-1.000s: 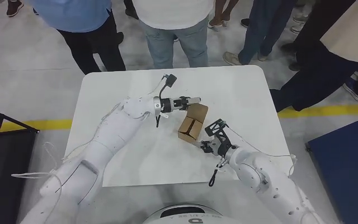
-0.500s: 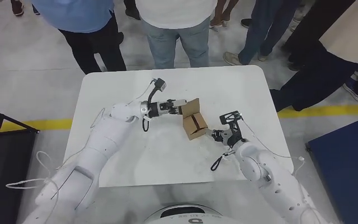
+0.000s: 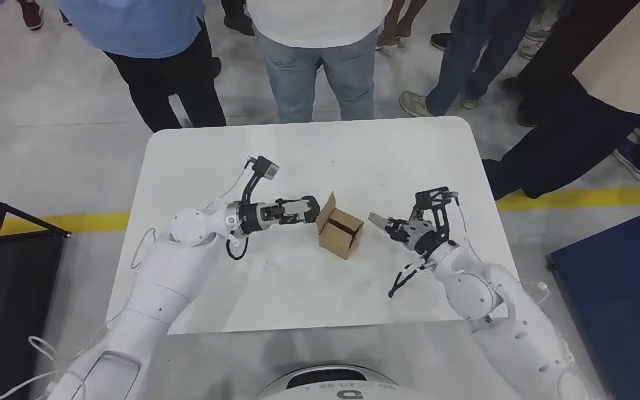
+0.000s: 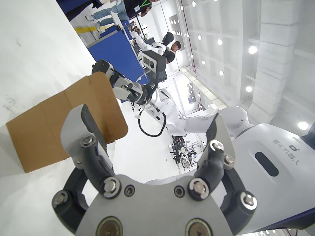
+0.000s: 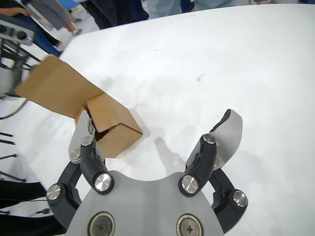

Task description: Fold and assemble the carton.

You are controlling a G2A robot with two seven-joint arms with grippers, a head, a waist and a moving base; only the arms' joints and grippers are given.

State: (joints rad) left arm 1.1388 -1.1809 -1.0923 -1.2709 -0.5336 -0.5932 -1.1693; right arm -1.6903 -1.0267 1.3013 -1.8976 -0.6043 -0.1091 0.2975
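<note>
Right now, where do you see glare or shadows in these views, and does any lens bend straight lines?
Left wrist view: the ceiling lights glare as bright white spots. Right wrist view: the carton casts a soft shadow on the table, and the table's far edge bows with the wide lens. Top view: even light, no glare on the table.

Brown carton [image 3: 341,229] sits mid-table, partly folded, 1 flap raised, end open.

We are wearing glossy white shells along our left arm [image 3: 190,235] and right arm [image 3: 485,295], with black cables [image 3: 408,277] looping off each wrist. Our left gripper [image 4: 150,115] and right gripper [image 5: 155,115] are showing grey plates [image 5: 147,197], silver screws [image 5: 188,182], black linkages [image 5: 93,153] and dark ribbed pads [image 4: 89,121].
</note>
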